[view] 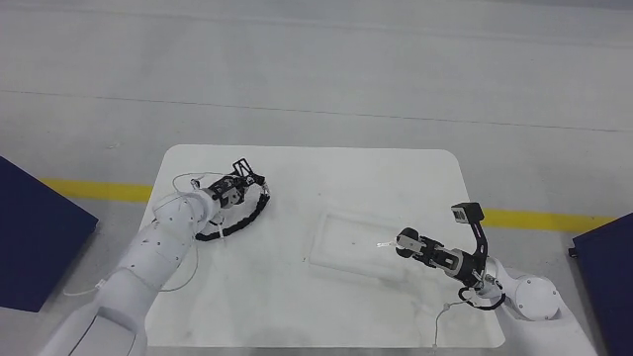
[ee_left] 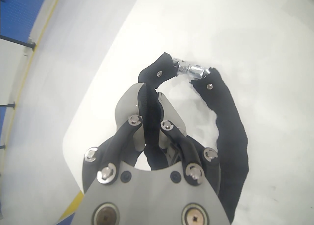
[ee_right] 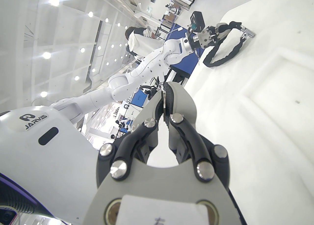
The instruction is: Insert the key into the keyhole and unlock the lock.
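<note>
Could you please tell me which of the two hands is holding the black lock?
The left hand, shut on the lock; the right hand grips the key.

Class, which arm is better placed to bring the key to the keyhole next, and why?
Right. The right gripper is shut on the key; the left gripper is shut on the lock, so it can only steady it.

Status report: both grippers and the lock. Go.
Left gripper shut on lock. Right gripper shut on key, over tray. Key far from lock.
</note>
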Available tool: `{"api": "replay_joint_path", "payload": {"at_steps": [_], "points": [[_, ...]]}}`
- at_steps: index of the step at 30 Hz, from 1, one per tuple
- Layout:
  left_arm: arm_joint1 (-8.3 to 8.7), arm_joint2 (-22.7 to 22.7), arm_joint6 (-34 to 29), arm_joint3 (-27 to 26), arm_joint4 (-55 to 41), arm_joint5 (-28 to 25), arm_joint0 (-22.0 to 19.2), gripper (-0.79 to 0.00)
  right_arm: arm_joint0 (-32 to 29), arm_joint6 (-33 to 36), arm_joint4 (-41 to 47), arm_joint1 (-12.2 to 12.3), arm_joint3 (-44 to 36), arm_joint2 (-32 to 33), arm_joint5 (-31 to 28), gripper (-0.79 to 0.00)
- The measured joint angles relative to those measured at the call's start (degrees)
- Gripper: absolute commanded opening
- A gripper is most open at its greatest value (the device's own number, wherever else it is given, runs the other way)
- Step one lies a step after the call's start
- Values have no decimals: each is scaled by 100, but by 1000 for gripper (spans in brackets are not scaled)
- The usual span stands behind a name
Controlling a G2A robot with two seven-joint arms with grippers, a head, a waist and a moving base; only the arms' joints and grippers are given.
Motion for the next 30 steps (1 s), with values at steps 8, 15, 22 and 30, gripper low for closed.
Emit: {"api": "replay_joint_path", "payload": {"at_steps": [8, 15, 22, 30], "points": [[813, -941, -254, -3051, 1254, 1027, 1658, -785, 0, 0, 0, 0, 0, 0, 0, -785], [1331, -2217, -1219, -6218, 2069, 505, 3729, -785, 0, 0, 0, 0, 0, 0, 0, -785], [1391, -2454, -1271, -6690, 2050, 185, 4277, -785, 0, 0, 0, 0, 0, 0, 0, -785], [1338, -2172, -1231, -6403, 2028, -5, 4223, -785, 0, 0, 0, 0, 0, 0, 0, -785]]}}
